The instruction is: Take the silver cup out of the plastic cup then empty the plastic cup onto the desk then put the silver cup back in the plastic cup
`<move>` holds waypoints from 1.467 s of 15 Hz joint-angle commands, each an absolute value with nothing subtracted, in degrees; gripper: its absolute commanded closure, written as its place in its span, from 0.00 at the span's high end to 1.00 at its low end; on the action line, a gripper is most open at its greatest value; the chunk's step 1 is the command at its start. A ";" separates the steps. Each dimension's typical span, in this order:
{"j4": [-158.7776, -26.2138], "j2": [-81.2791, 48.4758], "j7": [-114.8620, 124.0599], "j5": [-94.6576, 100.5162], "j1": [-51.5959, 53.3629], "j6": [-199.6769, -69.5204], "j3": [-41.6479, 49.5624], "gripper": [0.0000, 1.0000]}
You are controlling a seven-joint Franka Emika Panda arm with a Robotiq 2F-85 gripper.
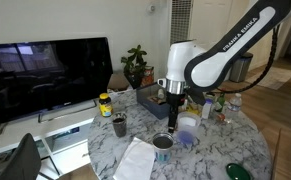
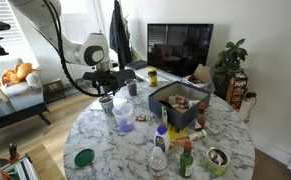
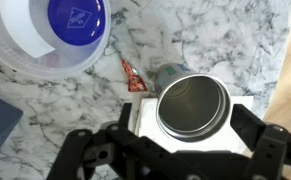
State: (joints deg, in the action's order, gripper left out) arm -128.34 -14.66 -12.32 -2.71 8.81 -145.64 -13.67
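Silver cup (image 3: 192, 108) upright on desk (image 3: 235, 40), outside plastic cup (image 3: 25, 55). Plastic cup stands just beside it, upright, blue disc (image 3: 75, 18) inside. Gripper (image 1: 172, 120) hangs right over silver cup, jaws wide, one either side, not touching. Red packet (image 3: 132, 75) lies on marble between cups. White napkin (image 1: 135, 160) near.

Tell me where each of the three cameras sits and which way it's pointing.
Exterior view: beside the desk, facing the TV; the arm reaches in from the right, tool down.
Exterior view: higher, across the desk, also facing the TV; the arm enters from the left.
Wrist view: looks straight down past the open tool at the silver cup, plastic cup alongside.
Shared: all three show both cups.
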 commanded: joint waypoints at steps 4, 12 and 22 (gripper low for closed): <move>-126.20 -19.92 -13.32 -1.19 9.52 -150.07 -12.79 1.00; -124.15 -24.25 -13.62 1.09 9.11 -150.43 -12.22 0.62; -122.71 -25.31 -13.79 0.05 8.45 -148.60 -12.78 0.00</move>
